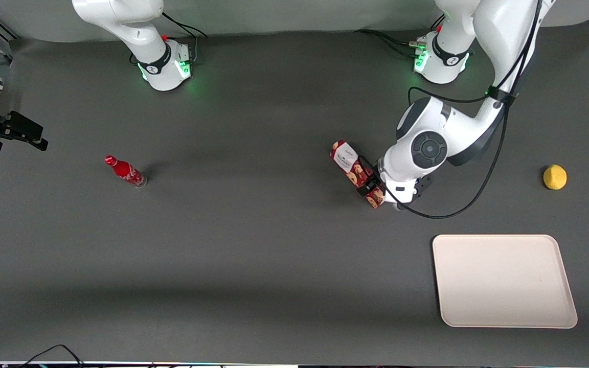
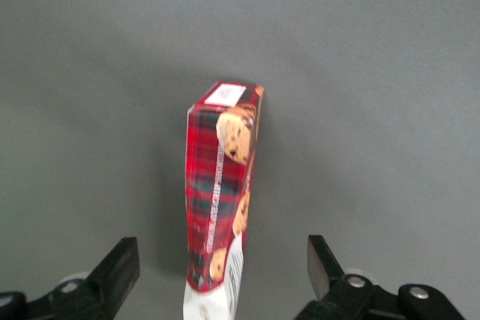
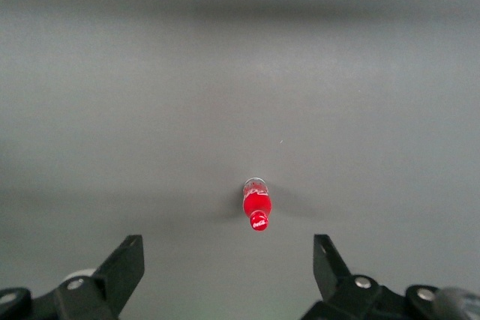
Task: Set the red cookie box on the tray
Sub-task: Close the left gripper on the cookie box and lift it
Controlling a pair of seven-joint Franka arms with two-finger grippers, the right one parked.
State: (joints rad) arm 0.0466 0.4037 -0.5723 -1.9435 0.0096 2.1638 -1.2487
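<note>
Presently: one red cookie box (image 1: pixel 357 174) on dark table (image 1: pixel 253 245), gripper (image 1: pixel 375 190) at its nearer end, fingers (image 2: pixel 112 271) spread wide either side, not touching. One tray (image 1: pixel 504 280) nearer camera, bare. One red bottle (image 1: pixel 125 171) toward parked arm's end. One yellow fruit (image 1: pixel 554 177).

The dark grey table (image 1: pixel 253 245) carries the red cookie box (image 1: pixel 352 167), tray (image 1: pixel 504 278), red bottle (image 1: pixel 126 172) and yellow fruit (image 1: pixel 554 177).
</note>
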